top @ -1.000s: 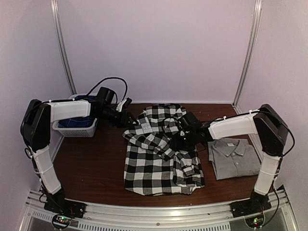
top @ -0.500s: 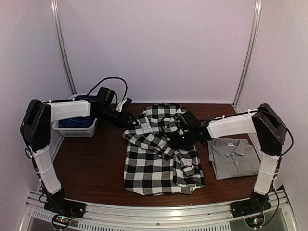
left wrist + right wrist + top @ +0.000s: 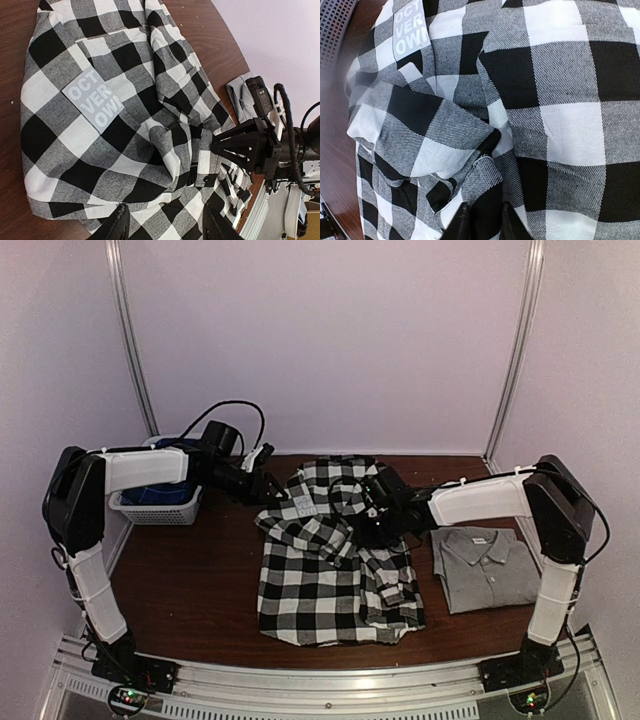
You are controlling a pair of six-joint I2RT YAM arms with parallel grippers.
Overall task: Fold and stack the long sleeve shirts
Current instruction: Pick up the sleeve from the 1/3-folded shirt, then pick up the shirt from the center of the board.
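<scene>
The black-and-white check flannel shirt point(image 3: 335, 560) lies rumpled in the middle of the table, and its white lettering patch point(image 3: 95, 102) faces up near the collar end. My left gripper point(image 3: 268, 486) hovers at the shirt's far left edge, open and empty, with its fingers spread over the cloth point(image 3: 165, 217). My right gripper point(image 3: 378, 523) is down on the shirt's upper right part, its jaws closing on a fold of the flannel point(image 3: 482, 220). The plain grey collared shirt point(image 3: 487, 568) lies folded flat at the right.
A white mesh basket point(image 3: 155, 508) holding blue cloth stands at the far left beside my left arm. Bare brown tabletop point(image 3: 190, 580) shows left of the flannel. Metal posts and white walls close in the back and the sides.
My right gripper has barely moved, but its jaws have started closing on the flannel. The left arm has not moved.
</scene>
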